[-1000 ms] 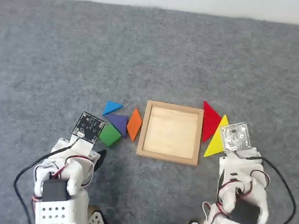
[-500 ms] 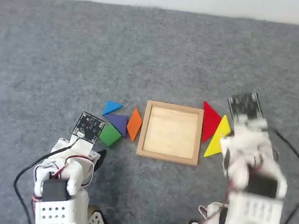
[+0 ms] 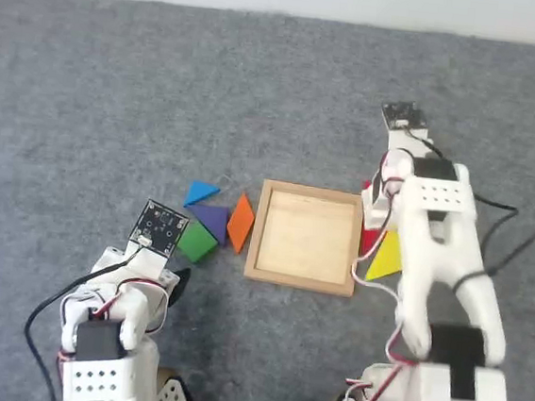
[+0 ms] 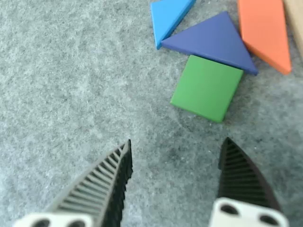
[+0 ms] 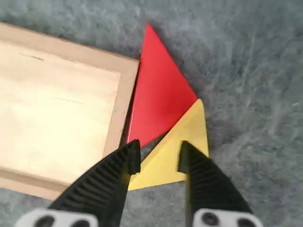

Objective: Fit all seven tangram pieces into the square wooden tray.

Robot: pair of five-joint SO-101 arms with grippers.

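The square wooden tray (image 3: 257, 233) lies empty mid-table. To its left lie a blue triangle (image 3: 200, 192), a purple triangle (image 3: 211, 219), an orange parallelogram (image 3: 240, 222) and a green square (image 3: 195, 242). A red triangle (image 3: 371, 239) and a yellow triangle (image 3: 387, 258) lie against its right side. My right gripper (image 5: 158, 152) hovers open with a narrow gap over the seam between the red triangle (image 5: 158, 99) and the yellow triangle (image 5: 191, 130). My left gripper (image 4: 177, 146) stands wide open on the near side of the green square (image 4: 207, 88), holding nothing.
Grey carpet covers the table, with bare carpet beyond the tray and to both sides. The right arm (image 3: 435, 236) stretches over the pieces right of the tray and hides part of the red triangle. The left arm's base (image 3: 106, 356) stays at the near edge.
The right arm has swung from its folded pose near the front edge out over the red and yellow triangles. The left arm and all pieces have kept still.
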